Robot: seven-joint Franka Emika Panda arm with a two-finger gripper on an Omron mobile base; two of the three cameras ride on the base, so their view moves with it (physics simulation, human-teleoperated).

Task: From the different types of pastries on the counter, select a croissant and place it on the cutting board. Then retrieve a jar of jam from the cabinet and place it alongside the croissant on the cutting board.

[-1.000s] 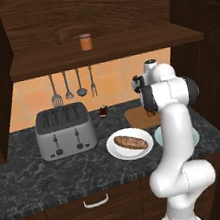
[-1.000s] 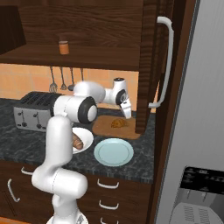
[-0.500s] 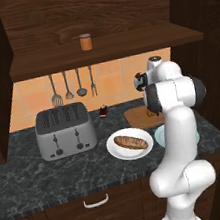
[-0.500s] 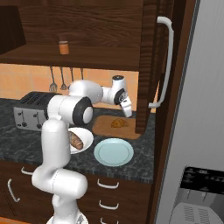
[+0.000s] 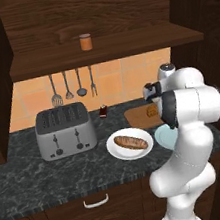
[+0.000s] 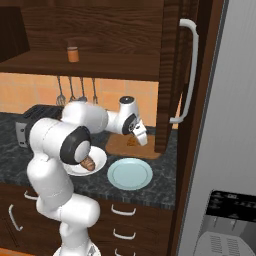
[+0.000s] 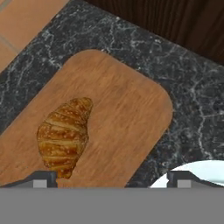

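The golden-brown croissant (image 7: 63,135) lies free on the wooden cutting board (image 7: 122,109), left of the board's middle in the hand view. My gripper (image 7: 111,181) hangs open above the board, one fingertip on each side and nothing between them. From the base, the gripper (image 5: 150,96) (image 6: 141,137) hovers just over the croissant (image 5: 151,110) (image 6: 131,142) on the cutting board (image 5: 138,117) (image 6: 120,146). The jar of jam (image 5: 86,42) (image 6: 73,54), orange with a pale lid, stands on the cabinet shelf (image 5: 107,51). The long brown loaf (image 5: 130,142) rests on a white plate.
A light-blue plate (image 6: 130,173) (image 7: 201,175) sits in front of the board on the dark counter (image 5: 37,177). The silver toaster (image 5: 65,130) stands at the left, and a tiny dark bottle (image 5: 103,112) by the wall. Utensils (image 5: 67,86) hang under the shelf. A tall cabinet door (image 6: 172,75) borders the board's right side.
The hand has shifted slightly above the board, with its jaws staying wide. The croissant lies where it did.
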